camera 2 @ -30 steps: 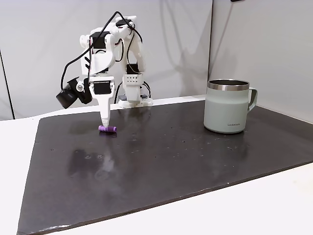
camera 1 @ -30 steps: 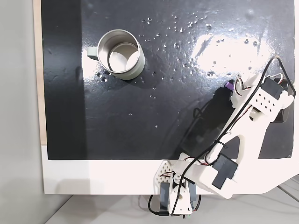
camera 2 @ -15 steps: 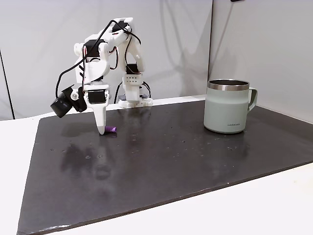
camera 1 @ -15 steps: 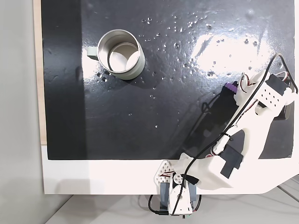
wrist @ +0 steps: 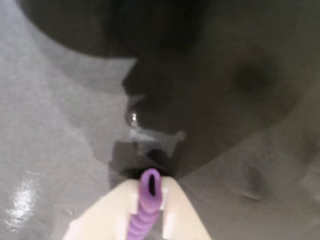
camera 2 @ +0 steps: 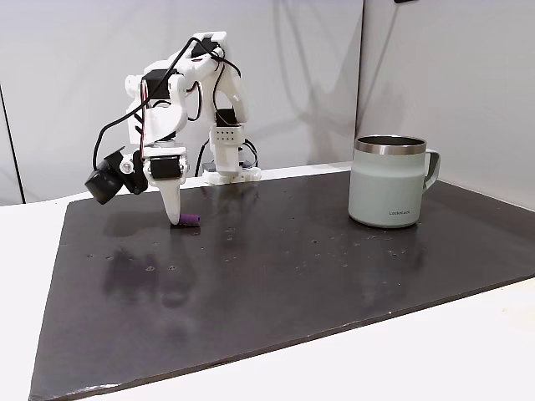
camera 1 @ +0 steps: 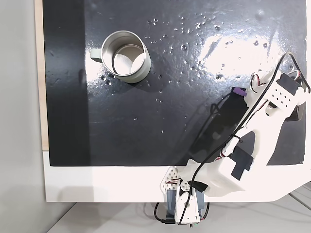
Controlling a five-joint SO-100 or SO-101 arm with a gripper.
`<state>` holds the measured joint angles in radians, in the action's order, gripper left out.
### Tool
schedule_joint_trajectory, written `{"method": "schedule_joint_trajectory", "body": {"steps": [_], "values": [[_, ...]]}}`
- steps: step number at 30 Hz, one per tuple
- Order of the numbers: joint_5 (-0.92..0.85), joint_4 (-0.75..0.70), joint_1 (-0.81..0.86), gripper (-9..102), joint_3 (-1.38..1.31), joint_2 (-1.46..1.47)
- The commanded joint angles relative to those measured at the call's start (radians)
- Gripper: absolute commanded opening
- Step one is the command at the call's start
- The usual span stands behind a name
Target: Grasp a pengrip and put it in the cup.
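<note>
The tool (camera 2: 175, 222) has dropped lower and now pinches the pengrip (wrist: 144, 207) on the tabletop (camera 2: 276, 276), far left of the cup (camera 2: 391, 181).

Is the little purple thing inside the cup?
No, the pengrip sits between the gripper's fingers down on the dark mat, far from the cup.

It looked like a bare lab or hobby test bench: a white surface (camera 2: 468, 351) carried a glossy black mat (camera 2: 292, 267), plain grey wall panels (camera 2: 67, 75) stood behind, and a small wired white arm (camera 2: 180, 92) was mounted there.
</note>
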<state>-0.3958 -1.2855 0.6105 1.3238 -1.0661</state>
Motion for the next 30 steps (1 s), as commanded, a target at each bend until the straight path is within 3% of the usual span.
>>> {"method": "schedule_joint_trajectory", "body": {"steps": [1, 7, 16, 30], "values": [[-0.011, 0.003, -0.018, 3, -0.044, 0.003], [-0.006, -0.058, -0.018, 2, -0.06, -0.067], [0.051, -0.27, -0.123, 2, -0.155, -0.31], [0.235, -0.39, -0.561, 2, -0.195, -0.68]]}}
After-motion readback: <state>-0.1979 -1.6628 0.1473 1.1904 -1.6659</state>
